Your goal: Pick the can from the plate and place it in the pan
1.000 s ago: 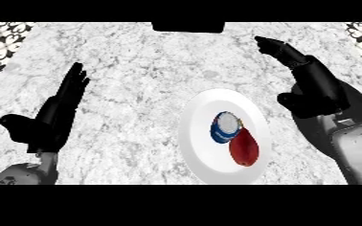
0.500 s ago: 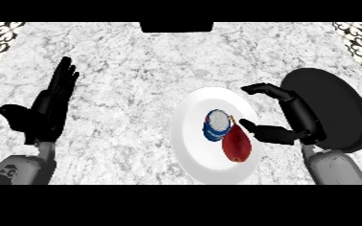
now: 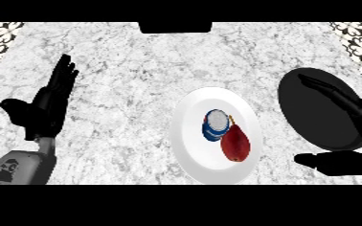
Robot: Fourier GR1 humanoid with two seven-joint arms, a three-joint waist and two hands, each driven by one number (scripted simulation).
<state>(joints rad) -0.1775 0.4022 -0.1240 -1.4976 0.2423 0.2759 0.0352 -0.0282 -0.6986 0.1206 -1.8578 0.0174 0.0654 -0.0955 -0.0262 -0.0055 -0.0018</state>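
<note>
While the can (image 3: pixel 216 125) sits on the plate (image 3: pixel 194 158), the open right hand (image 3: pixel 338 103) has withdrawn over the pan (image 3: pixel 300 115).

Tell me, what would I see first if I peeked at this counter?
You would spot the white plate in the middle, with a blue can touching a red pear-shaped fruit. A round black pan sits to its right, with the right hand open over it. The left hand rests open at the left edge.
</note>
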